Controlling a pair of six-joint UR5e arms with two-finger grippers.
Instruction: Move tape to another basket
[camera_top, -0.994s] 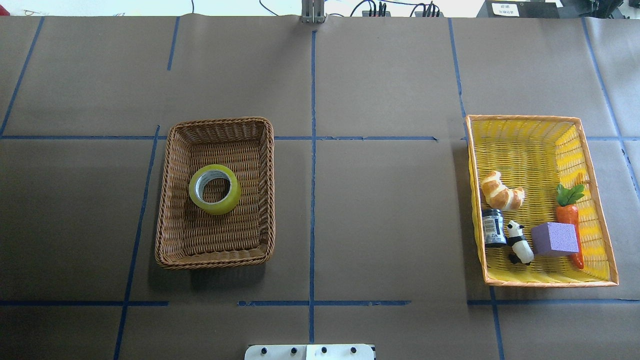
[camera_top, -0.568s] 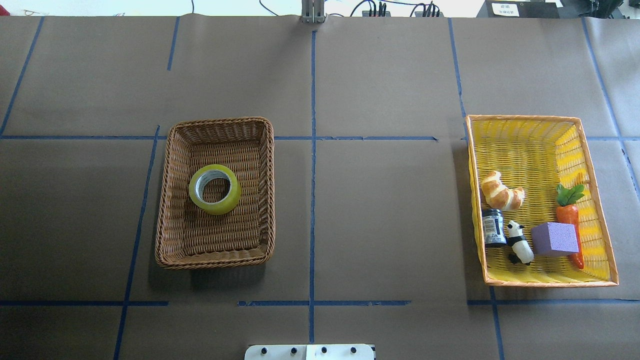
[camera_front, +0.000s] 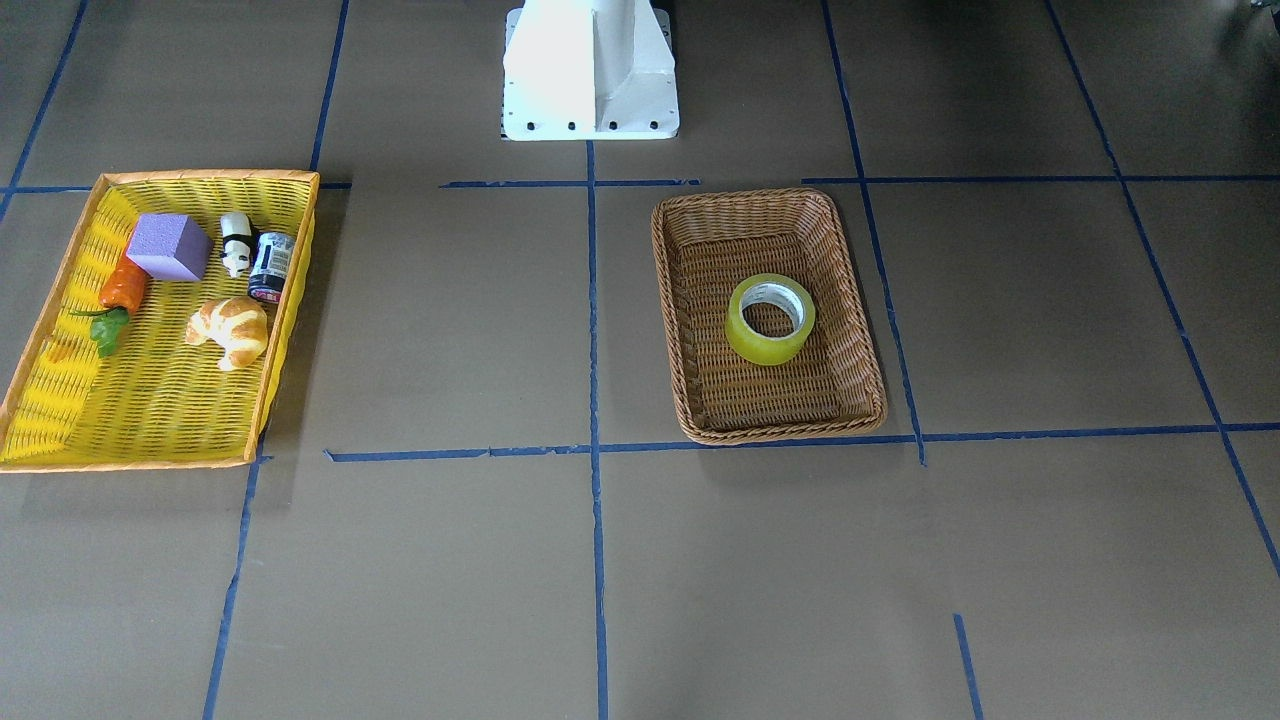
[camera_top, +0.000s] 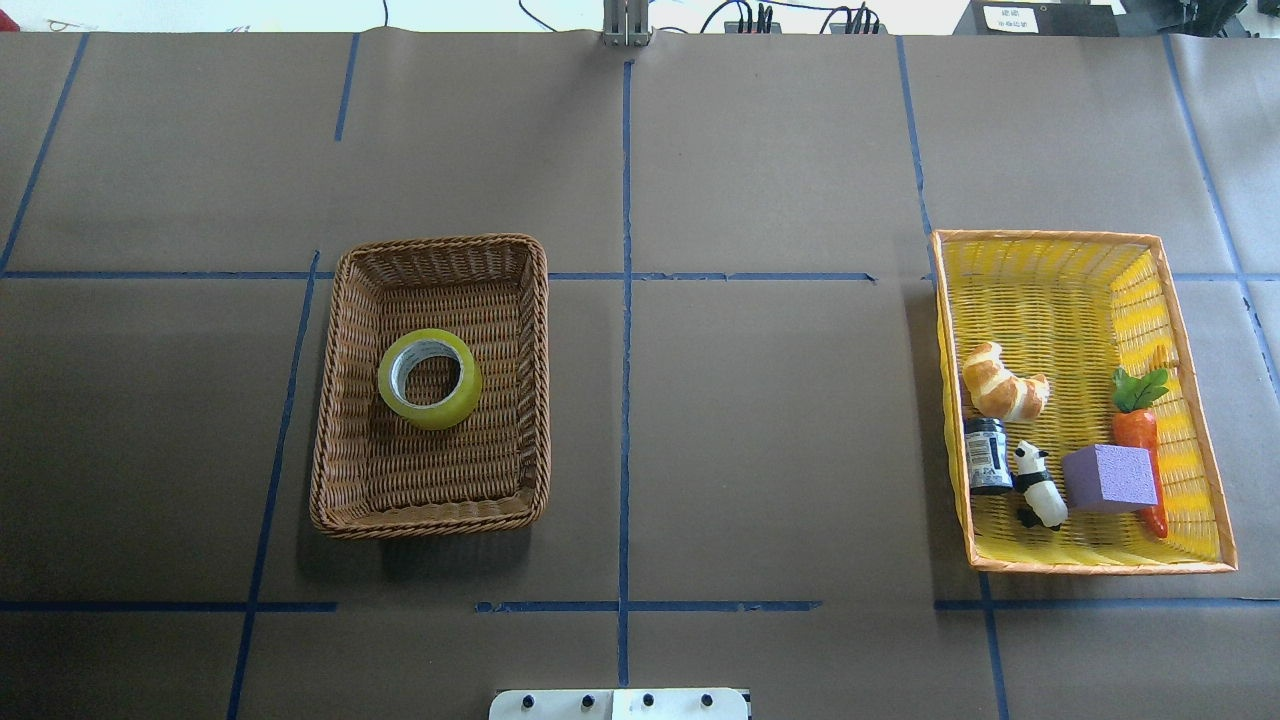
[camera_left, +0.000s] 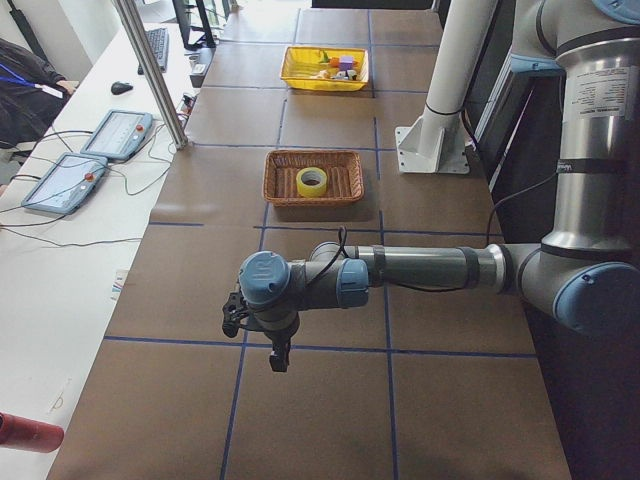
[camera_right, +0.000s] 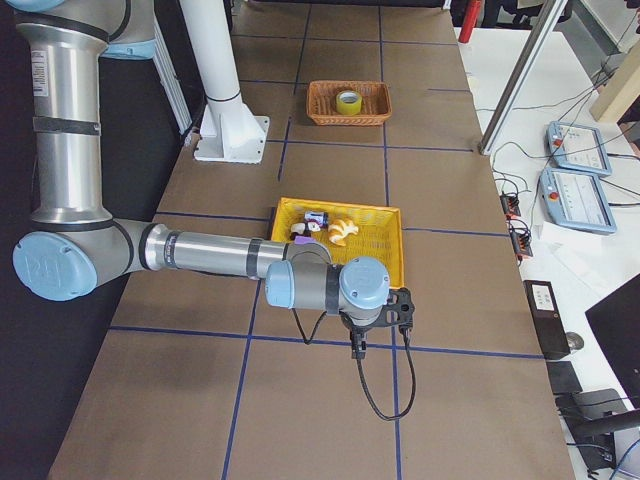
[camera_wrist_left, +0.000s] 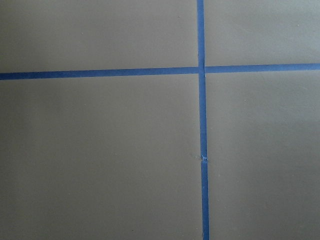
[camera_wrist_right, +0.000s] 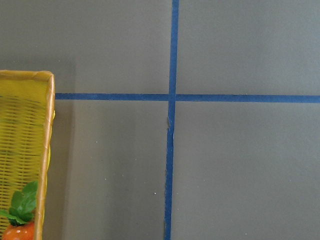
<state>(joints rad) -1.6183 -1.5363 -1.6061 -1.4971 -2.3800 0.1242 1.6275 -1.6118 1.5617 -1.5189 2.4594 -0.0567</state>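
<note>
Here, tape (camera_top: 435, 413) lying flat — hole facing up, inside basket (camera_top: 440, 466).

Tape (camera_top: 433, 416): wide roll, translucent yellow, white inner core. Lies flat on its side face, hole facing up, weave visible through hole. Sits on floor of basket (camera_top: 432, 243), about mid-floor, clear of all four walls.

Basket: rectangular, brown woven wicker, rounded corners, braided rim, shallow sloping walls. Upright on table, forward of robot base (camera_top: 620, 704) and off to robot's left of it, long side running away from base. Holds only tape.
</note>
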